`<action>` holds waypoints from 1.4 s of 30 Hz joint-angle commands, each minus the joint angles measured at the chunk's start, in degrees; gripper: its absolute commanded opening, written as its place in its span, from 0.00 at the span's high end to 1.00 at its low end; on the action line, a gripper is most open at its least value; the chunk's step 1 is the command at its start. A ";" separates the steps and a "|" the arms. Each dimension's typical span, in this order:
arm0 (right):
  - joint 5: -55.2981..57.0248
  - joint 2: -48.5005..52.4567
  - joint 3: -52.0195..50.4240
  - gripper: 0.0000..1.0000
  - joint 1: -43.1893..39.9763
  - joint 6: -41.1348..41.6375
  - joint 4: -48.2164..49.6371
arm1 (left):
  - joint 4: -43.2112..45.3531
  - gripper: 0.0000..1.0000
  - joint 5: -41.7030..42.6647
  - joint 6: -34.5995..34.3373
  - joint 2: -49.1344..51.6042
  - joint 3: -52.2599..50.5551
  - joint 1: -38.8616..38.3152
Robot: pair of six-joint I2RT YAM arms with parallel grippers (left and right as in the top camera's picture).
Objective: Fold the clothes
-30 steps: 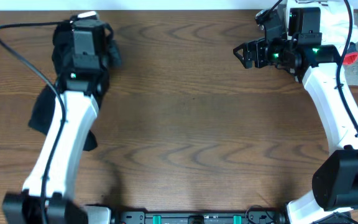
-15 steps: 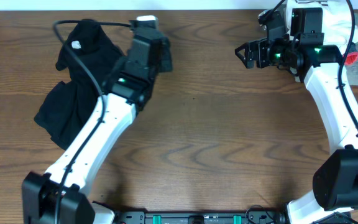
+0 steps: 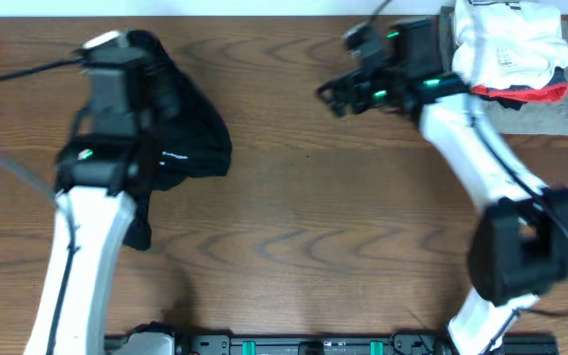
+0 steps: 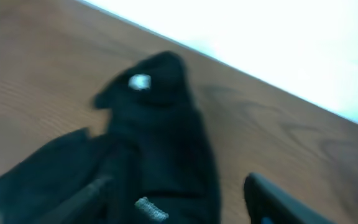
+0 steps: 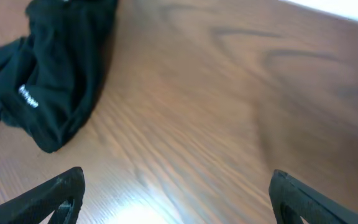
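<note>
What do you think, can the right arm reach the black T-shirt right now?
Probably yes. The right hand is open and faces the black T-shirt, with only bare table between them. The left arm lies over part of the shirt, so the edge nearest the right hand looks easiest.

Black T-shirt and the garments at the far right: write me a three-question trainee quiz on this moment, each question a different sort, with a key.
1. True or false: the right pincer is gripping the black T-shirt.
2. Where does the white garment lie? A: on top of the grey folded garment. B: on the black T-shirt. C: draped over a chair.
3. Short answer: which arm reaches over the black T-shirt?

Key
1. False: its fingers are spread wide with only bare wood between them.
2. A.
3. The left arm.
</note>
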 commanded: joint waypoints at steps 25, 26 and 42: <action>22.73 19.71 2.27 0.25 29.55 19.17 19.19 | -13.33 0.29 -0.63 -2.38 1.36 0.61 10.95; 22.69 20.35 3.04 0.27 29.66 19.71 19.30 | -13.75 0.29 -0.63 -2.38 1.36 0.61 11.52; 26.36 25.75 14.27 0.99 30.91 22.64 7.96 | -17.79 0.29 -0.61 -2.36 1.36 0.59 16.26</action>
